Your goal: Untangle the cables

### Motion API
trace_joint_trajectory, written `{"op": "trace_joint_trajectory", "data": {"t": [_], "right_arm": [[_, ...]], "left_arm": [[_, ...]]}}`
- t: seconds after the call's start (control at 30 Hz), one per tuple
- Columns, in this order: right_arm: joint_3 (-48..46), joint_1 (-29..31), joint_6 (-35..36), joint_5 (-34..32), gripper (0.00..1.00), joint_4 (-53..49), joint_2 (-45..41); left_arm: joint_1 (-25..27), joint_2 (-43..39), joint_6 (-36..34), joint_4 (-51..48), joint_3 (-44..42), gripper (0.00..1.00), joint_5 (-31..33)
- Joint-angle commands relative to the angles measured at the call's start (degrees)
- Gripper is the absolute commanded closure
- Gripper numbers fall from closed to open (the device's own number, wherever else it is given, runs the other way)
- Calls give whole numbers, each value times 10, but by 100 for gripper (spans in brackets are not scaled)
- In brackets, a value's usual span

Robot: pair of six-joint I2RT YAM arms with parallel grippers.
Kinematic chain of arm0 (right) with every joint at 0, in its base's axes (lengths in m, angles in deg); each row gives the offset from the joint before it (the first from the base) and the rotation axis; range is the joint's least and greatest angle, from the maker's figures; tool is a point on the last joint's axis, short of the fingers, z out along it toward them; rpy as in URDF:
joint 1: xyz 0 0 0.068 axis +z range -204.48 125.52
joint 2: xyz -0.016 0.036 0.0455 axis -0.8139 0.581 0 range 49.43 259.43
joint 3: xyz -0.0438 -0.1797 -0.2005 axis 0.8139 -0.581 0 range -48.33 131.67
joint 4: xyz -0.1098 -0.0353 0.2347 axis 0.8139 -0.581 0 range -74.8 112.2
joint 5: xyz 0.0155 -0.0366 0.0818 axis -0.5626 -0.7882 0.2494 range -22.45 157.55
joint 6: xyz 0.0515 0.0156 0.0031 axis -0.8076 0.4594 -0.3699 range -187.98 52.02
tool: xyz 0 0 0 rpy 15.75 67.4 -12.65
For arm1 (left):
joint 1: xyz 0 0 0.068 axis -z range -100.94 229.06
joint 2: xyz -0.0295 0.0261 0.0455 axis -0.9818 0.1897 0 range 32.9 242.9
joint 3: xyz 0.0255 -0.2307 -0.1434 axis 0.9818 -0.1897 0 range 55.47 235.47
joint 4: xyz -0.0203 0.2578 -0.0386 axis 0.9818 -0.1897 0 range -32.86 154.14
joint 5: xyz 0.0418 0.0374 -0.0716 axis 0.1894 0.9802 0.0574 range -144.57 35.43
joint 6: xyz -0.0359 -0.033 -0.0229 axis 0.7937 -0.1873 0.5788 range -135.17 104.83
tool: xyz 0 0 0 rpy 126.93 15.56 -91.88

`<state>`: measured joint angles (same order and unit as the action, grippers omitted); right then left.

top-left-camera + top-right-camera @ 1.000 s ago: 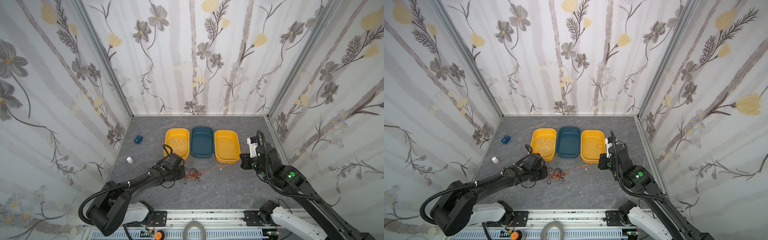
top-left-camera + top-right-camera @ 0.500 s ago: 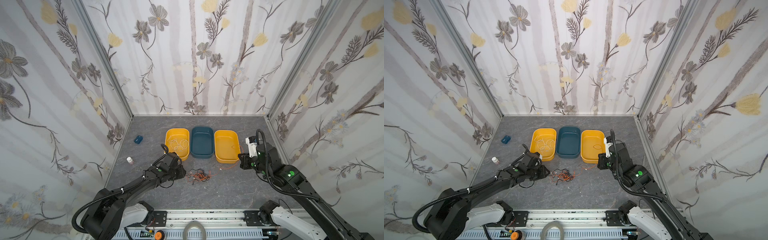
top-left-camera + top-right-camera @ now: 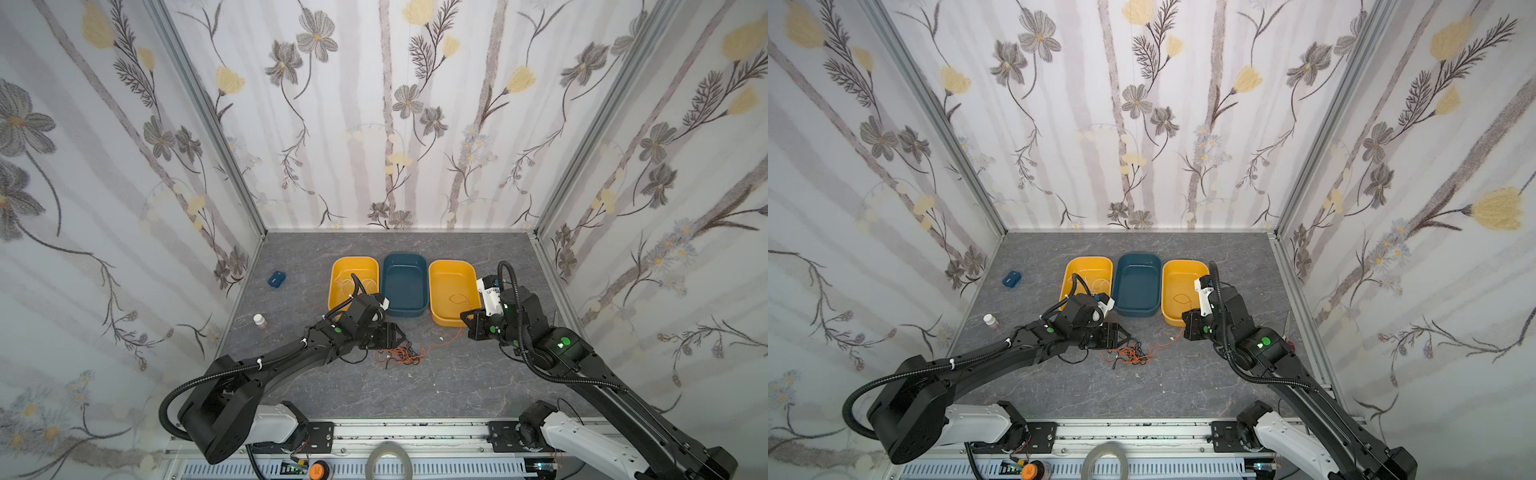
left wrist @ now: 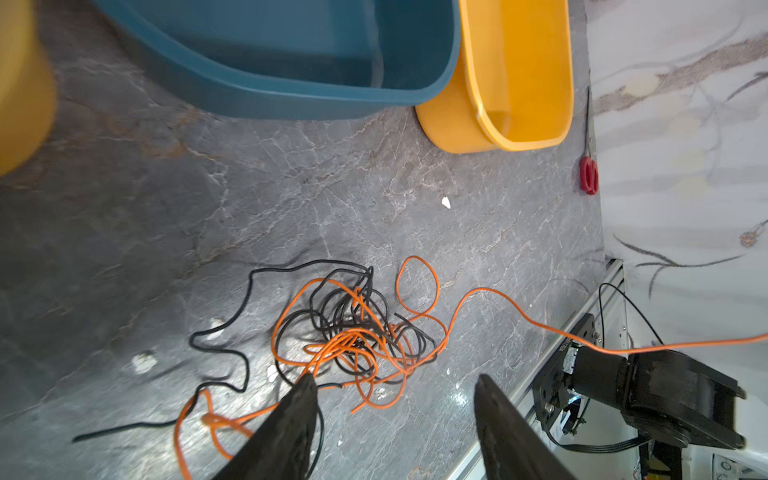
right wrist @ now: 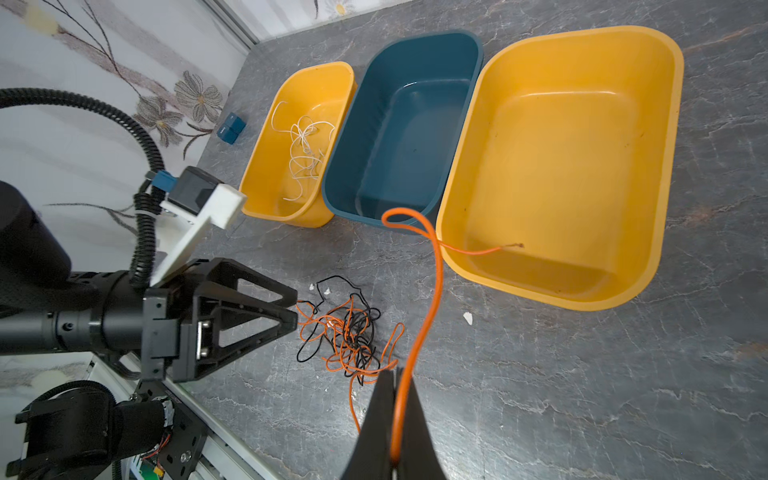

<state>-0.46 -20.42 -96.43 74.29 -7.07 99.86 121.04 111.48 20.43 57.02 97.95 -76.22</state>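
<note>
While the right gripper (image 5: 395, 376) clamps the orange cable (image 5: 434, 286), the left gripper (image 4: 395, 380), jaws parted and empty, should pin the tangle (image 4: 349, 332) just ahead of it.

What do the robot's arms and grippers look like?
The left arm and right arm are black with white base links, black ribbed hoses, green lights and white wrist camera brackets. The left gripper and right gripper have black tapering fingers, the left's with triangular cut-outs.
</note>
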Motion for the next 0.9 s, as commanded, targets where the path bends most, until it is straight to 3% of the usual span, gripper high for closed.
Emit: {"op": "trace_joint_trajectory", "data": {"t": [0.0,0.17,0.4,0.87], "right_arm": [[-2,5,-8,7,100,27,1],[-6,10,-8,1,100,22,-12],[3,21,14,35,100,36,-37],[26,25,47,-15,100,6,-73]], "left_arm": [[16,44,13,11,26,38,23],[40,119,28,21,52,40,37],[50,199,17,-18,90,50,69],[32,154,36,-44,59,88,127]]}}
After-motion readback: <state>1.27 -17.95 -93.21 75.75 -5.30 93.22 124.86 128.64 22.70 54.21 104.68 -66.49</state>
